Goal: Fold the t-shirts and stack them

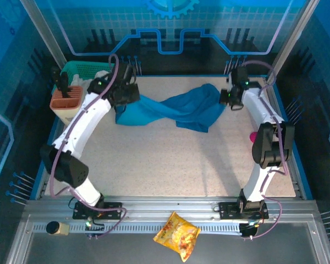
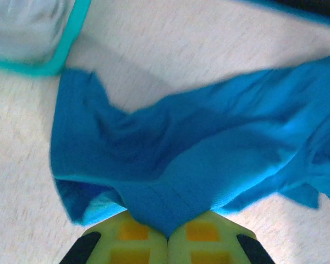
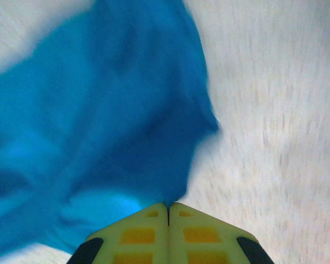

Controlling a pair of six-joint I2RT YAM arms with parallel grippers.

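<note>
A teal-blue t-shirt (image 1: 176, 110) stretches in a loose, twisted band across the far part of the table. My left gripper (image 1: 126, 99) is shut on its left end. In the left wrist view the fabric (image 2: 198, 148) bunches into a point pinched between the closed yellow-green fingers of that gripper (image 2: 168, 234). My right gripper (image 1: 226, 99) is shut on the shirt's right end. The right wrist view shows cloth (image 3: 99, 121) running up and to the left from the closed jaws of that gripper (image 3: 168, 206).
A green basket (image 1: 80, 70) holding pale cloth stands at the far left; its corner (image 2: 38, 33) lies near the shirt. An orange-brown container (image 1: 66, 98) sits in front of it. A small pink object (image 1: 253, 136) peeks out by the right arm. A snack bag (image 1: 177, 235) lies on the front rail.
</note>
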